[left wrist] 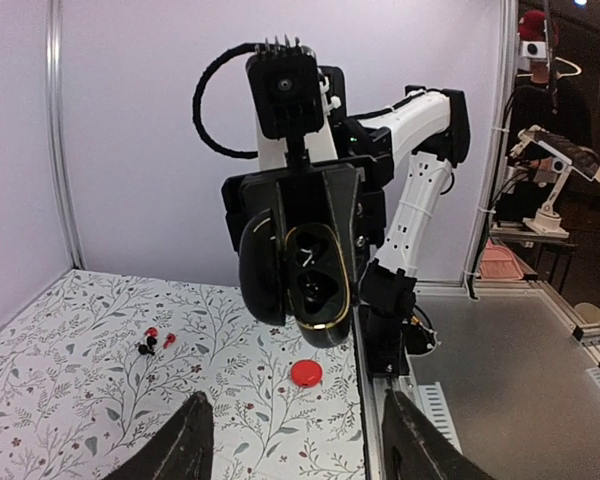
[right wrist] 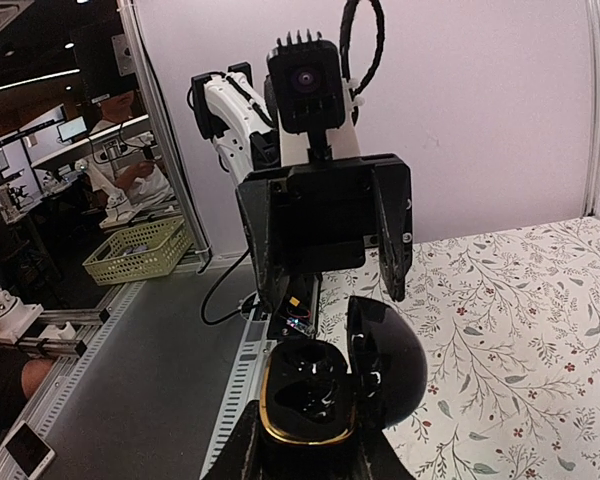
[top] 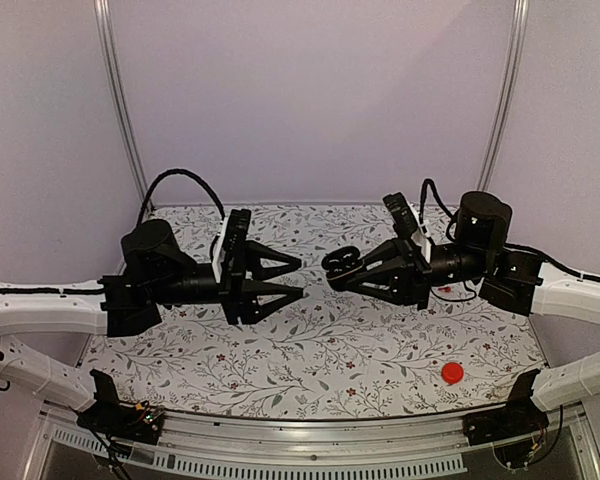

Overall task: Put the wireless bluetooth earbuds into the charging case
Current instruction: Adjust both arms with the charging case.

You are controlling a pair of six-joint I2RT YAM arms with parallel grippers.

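Charging case [right wrist: 305, 400] is up in the air, pinched between the fingers [right wrist: 245, 450] of the right gripper [top: 345, 270], well above the floral table [top: 330, 350]. It's hinged open. From the right wrist, the gold-rimmed half sits low between the fingers, with the glossy lid swung up beside it on the right. The left wrist view looks straight into that gold ring and its two wells, but glare hides whether anything sits in them.

Facing it is the left gripper [top: 300, 278], tips just short of the case, jaws spread wide and holding nothing. The two arms meet nose to nose over the middle of the table.

Down on the cloth, a flat red disc [top: 452, 373] lies near the front right. A few tiny black-and-red bits [left wrist: 152, 342] lie farther back, too small to identify.
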